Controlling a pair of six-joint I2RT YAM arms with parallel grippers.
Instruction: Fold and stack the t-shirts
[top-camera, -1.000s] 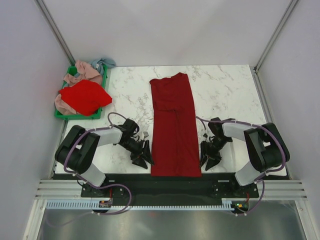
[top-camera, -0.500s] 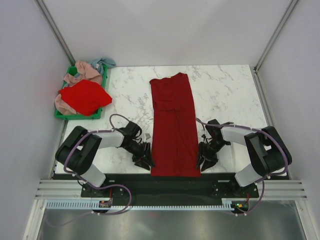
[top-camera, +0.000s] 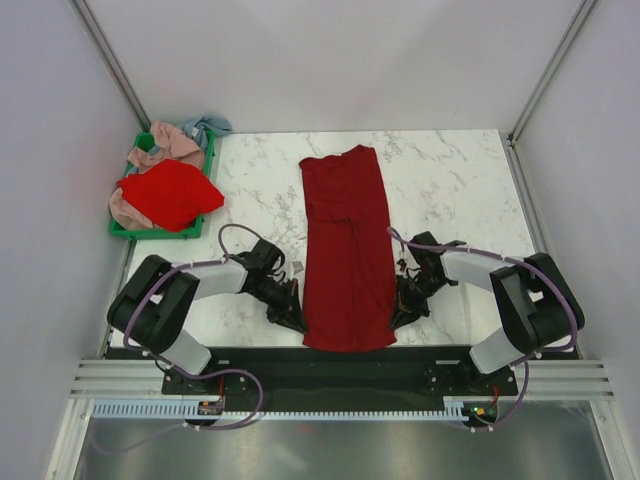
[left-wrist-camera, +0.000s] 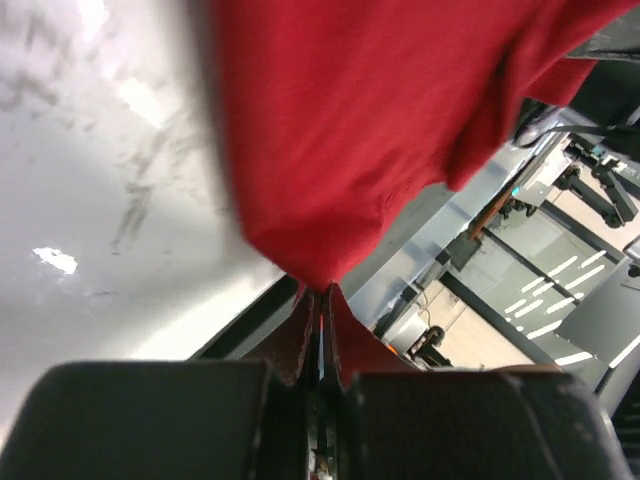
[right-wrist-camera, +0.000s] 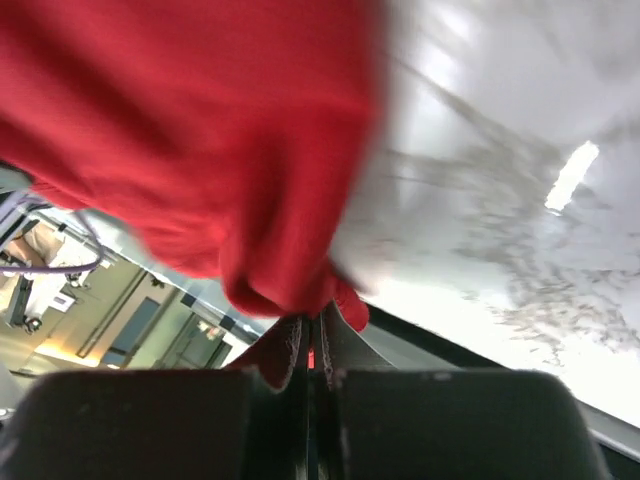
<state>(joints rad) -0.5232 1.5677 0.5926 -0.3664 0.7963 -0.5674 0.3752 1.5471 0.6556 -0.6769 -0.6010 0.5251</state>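
A dark crimson t-shirt, folded into a long narrow strip, lies down the middle of the marble table. My left gripper is shut on its near left corner; the left wrist view shows the cloth pinched at the fingertips. My right gripper is shut on the near right corner, the cloth bunched at its fingertips. The near hem is lifted a little off the table. More t-shirts, a bright red one, a dusty pink one and a light blue one, lie heaped in the crate.
The green crate stands at the table's far left edge. White walls and metal posts close in the table on three sides. Both arm bases sit on the black rail at the near edge.
Both grippers moved inward to the crimson shirt's near corners and shut on them. The near hem has pulled in and risen slightly.
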